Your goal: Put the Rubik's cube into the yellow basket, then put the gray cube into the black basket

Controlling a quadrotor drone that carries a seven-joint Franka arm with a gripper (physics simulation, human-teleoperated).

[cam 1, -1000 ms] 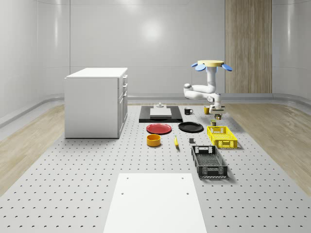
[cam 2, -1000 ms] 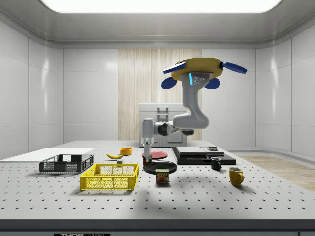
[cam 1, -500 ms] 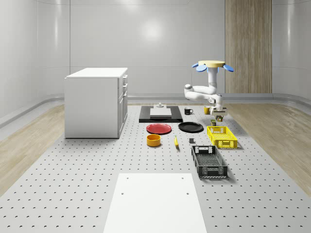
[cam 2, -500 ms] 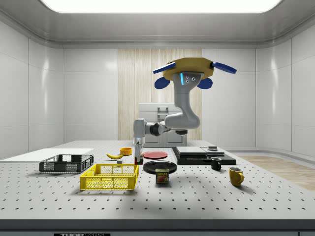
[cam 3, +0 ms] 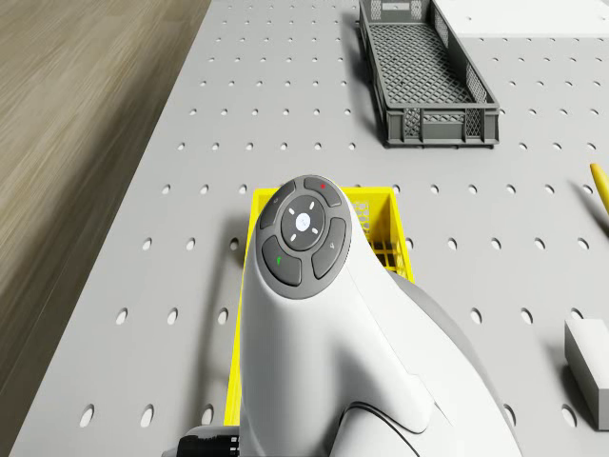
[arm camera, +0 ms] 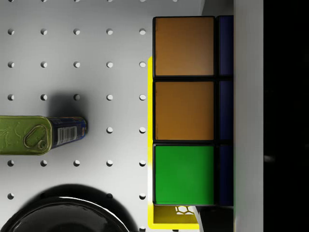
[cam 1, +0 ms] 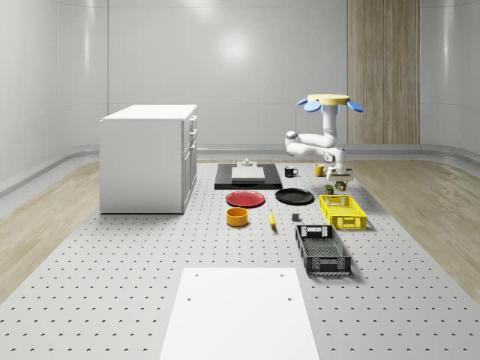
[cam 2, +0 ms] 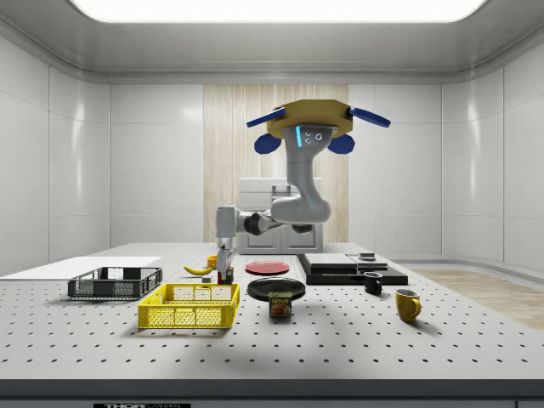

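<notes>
The Rubik's cube (arm camera: 184, 111) is held clamped in the gripper (cam 2: 225, 274), its orange and green tiles seen close against the wrist camera, and it hangs just above the near end wall of the yellow basket (cam 2: 189, 306), at the side view's right end of that basket. In the wrist view the yellow rim is seen running directly beneath the cube's edge, so the cube is judged to be over the rim and not yet fully over the basket's inside. The drone (cam 2: 316, 129) hovers well above the table (cam 1: 112, 285), over the ground past the tin can (arm camera: 41, 135), on the side away from the basket, with the arm reaching down and out toward the basket. For the step to be done well, the cube should be carried further along the basket's length until the rim is cleared on all sides, then lowered close to the basket floor before the fingers are parted, so that no bounce or tip over the low wall is risked. The hover should be held steady during release. The black plate (cam 2: 276, 287) lies just beside the basket. The black basket (cam 1: 322, 250) waits nearer the whole-scene camera, well apart; the gray cube is not made out with certainty.
</notes>
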